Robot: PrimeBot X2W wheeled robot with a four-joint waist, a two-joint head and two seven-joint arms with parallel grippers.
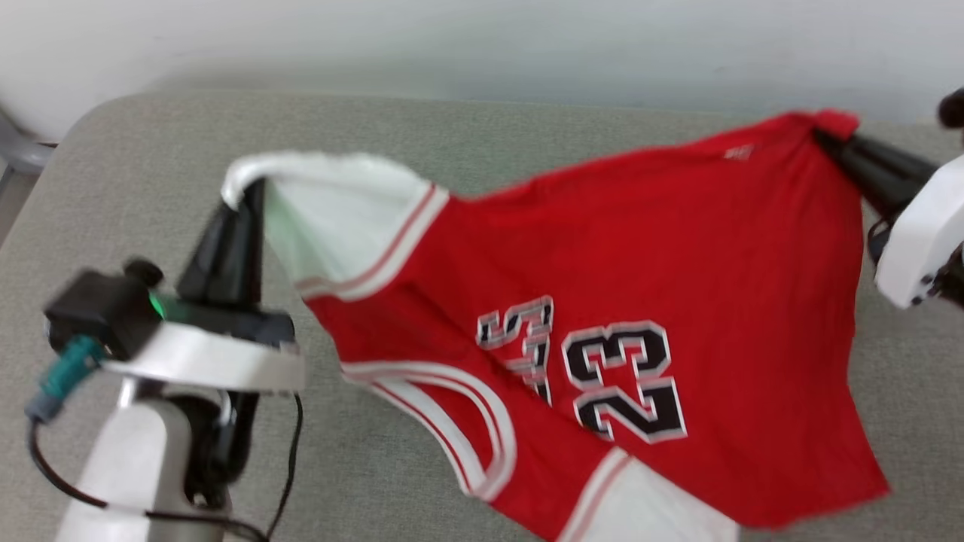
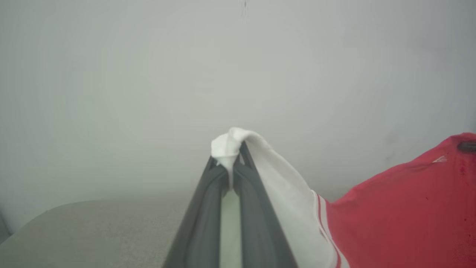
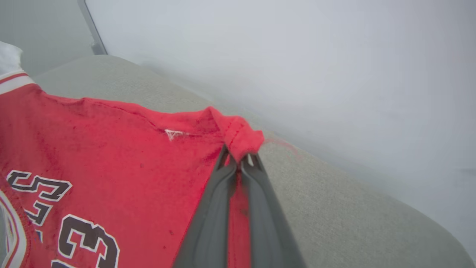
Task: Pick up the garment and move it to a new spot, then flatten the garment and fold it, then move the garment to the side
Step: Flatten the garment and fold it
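The garment [image 1: 640, 248], a red jersey with white sleeves and a black "23", hangs stretched between both grippers above the grey cushioned surface [image 1: 452, 143]. My left gripper [image 1: 248, 192] is shut on the tip of a white sleeve [image 2: 230, 149], at the left of the head view. My right gripper [image 1: 825, 135] is shut on a red hem corner [image 3: 241, 137] at the upper right. The collar and the other sleeve dangle low toward the front. In the right wrist view the red cloth [image 3: 93, 149] spreads to the left of the fingers.
A pale wall [image 1: 482, 38] runs behind the grey surface. A grey metal leg [image 1: 19, 158] stands at the far left edge. Bare cushion lies under and beyond the hanging jersey.
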